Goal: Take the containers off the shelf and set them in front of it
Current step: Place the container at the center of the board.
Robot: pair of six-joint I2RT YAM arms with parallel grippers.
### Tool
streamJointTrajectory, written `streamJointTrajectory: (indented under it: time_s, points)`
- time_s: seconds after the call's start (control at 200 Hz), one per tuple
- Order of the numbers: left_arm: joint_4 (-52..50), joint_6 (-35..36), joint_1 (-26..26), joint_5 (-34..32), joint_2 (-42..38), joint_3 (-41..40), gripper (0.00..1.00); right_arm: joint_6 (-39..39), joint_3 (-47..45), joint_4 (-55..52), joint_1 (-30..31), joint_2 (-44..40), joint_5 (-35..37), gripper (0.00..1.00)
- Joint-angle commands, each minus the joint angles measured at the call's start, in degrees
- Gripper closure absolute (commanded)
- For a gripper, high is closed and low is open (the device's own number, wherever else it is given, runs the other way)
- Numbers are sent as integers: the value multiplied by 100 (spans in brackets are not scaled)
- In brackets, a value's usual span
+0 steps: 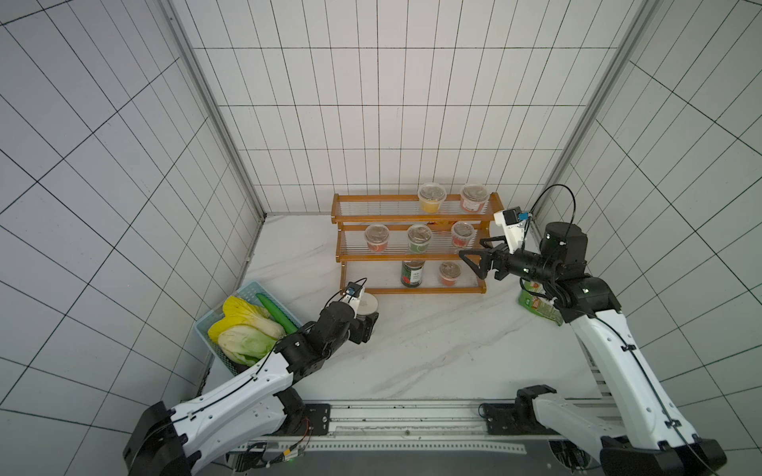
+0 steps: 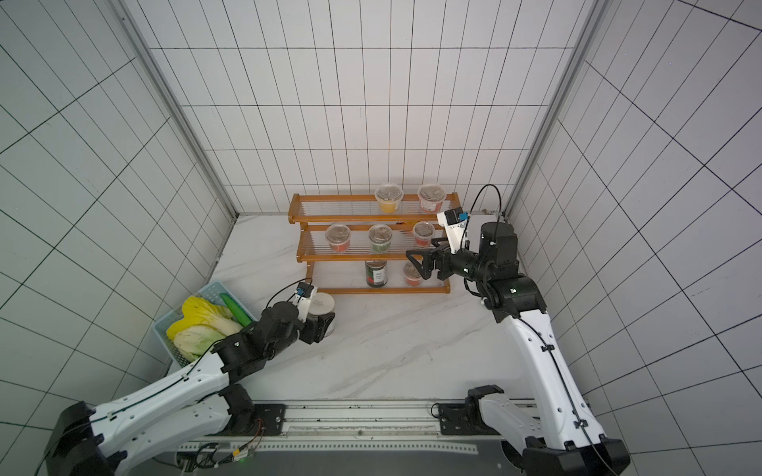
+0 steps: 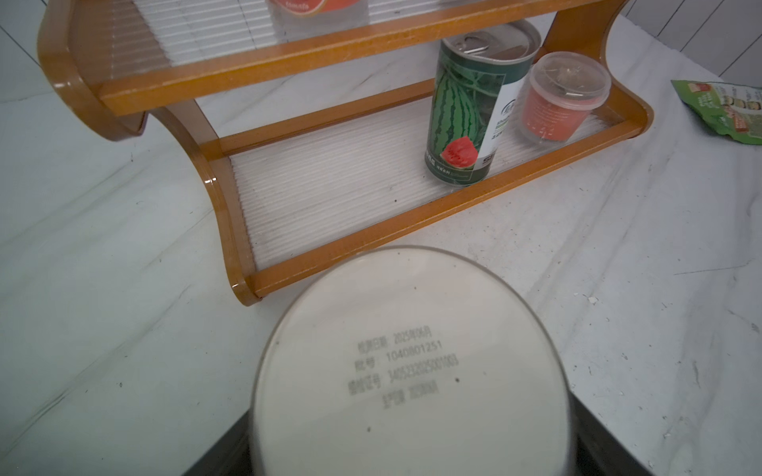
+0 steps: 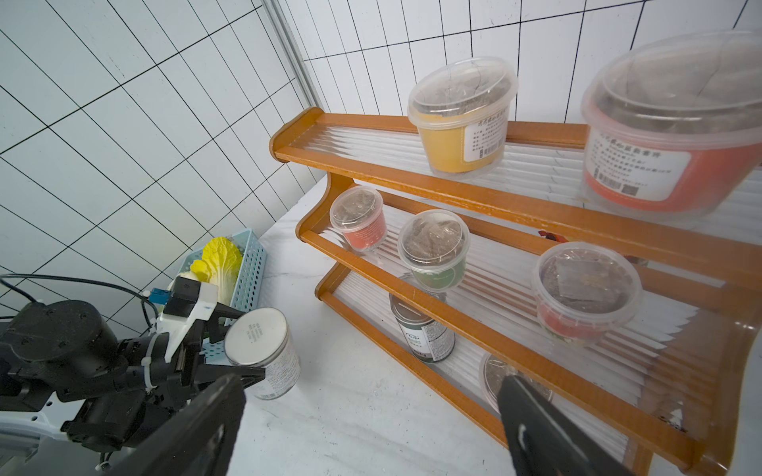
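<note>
Now, step in hand: the jar with the white lid is off the shelf and is in front of its left end.
Left gripper: its fingers sit on both sides of the jar. I cannot tell if they squeeze it or have let go.
Next move, my guess: the left fingers need to set the jar down if they still hold it, then come clear of it without tipping it.
Right gripper: it hangs in the air by the right end of the shelf, fingers wide apart, holding nothing.
Right side next, my guess: it is far above the low red cup, so it would have to come down to slide in around that cup.
Low step: the tin can with a watermelon picture stands just beside the red cup.
Middle step: three cups.
Top step: a yellow cup and a red cup.
Table: white with grey streaks, like marble.
Other things: a blue basket of vegetables on the left, a green packet on the right.
Room: white tile walls with dark lines all around.
</note>
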Motion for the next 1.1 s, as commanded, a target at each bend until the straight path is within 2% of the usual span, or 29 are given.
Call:
streamJointTrajectory:
  time_s: [0.0,0.205,0.4,0.7,1.094]
  points:
    - [923,-192,-1,-414,173,-155,28,-65,-92,42,58,22,22,1]
    - [1695,-189,341,-109,772,-420,27,-91,-118,41,60,75,53,1]
    - [2265,-129,934,507,1185,-517,28,-130,-79,45,65,177,53,1]
    - [2592,-109,936,571,1624,-674,26,-205,-127,54,68,236,84,1]
    - [2203,-54,721,272,1413,-640,10,-240,-131,88,69,266,84,1]
